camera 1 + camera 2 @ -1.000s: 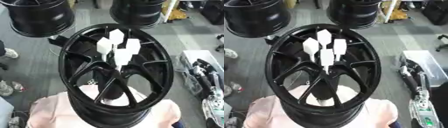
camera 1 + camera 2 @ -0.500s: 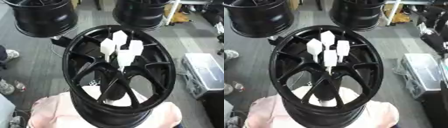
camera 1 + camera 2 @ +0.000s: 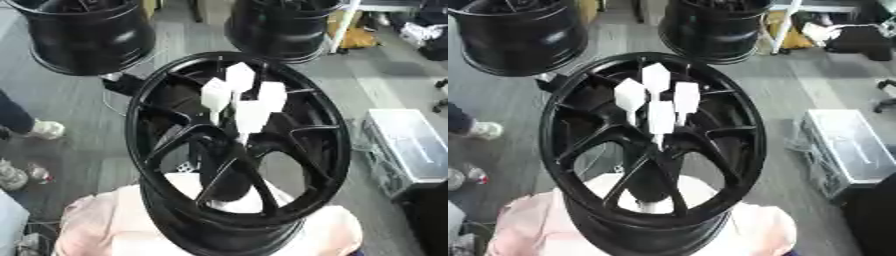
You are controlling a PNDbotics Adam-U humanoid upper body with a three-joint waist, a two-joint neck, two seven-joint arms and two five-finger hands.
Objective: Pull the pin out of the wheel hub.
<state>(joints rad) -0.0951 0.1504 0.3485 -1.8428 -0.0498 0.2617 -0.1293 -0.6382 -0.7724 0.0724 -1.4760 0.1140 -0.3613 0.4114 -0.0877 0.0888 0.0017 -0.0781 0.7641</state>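
Note:
A black wheel hub (image 3: 135, 131) stands tilted on a support draped with pink cloth (image 3: 94, 224), filling the middle of both eye views. Several white pins with flat blocky heads (image 3: 661, 116) stick up out of the hub's centre, clustered close together on thin stems. One of my hands shows at the upper right edge of both views.
Two more black wheels stand on the grey floor behind, one at the upper left (image 3: 87, 35) and one at the upper middle (image 3: 280, 25). A silver case (image 3: 846, 150) lies on the floor to the right. A person's shoe (image 3: 39, 130) shows at the left edge.
The whole picture has shifted a little, so the camera has moved. The wheel hub and its white pins stand as before.

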